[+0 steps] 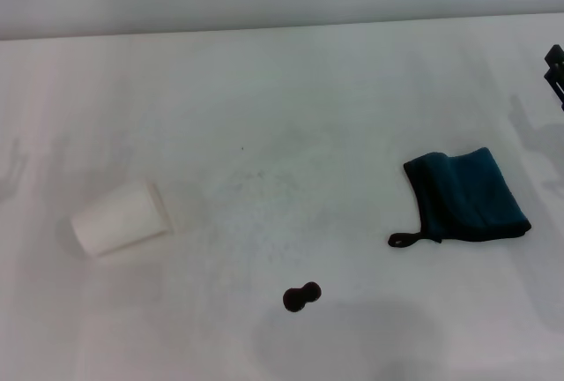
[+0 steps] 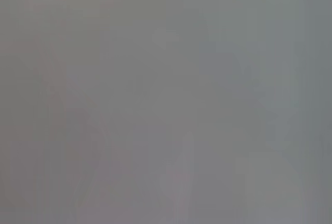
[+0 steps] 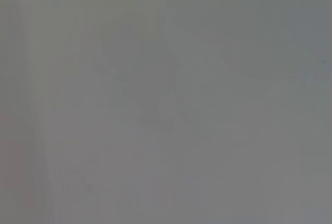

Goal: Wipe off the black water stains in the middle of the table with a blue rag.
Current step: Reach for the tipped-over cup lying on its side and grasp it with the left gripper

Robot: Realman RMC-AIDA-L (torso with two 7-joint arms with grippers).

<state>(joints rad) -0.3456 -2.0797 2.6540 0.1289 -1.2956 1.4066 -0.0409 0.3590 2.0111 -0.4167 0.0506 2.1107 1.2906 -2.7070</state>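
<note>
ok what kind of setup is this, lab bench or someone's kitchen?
Looks like a staged test bench, not a kitchen: a plain white table carrying only a tipped paper cup, a blue rag and one black stain. The right gripper shows at the table's right edge.

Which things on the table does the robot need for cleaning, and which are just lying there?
Needed: the blue rag, the black water stains, the table, and the right gripper at the far right edge.

Just lying there: the white paper cup tipped over, a tiny dark speck.
</note>
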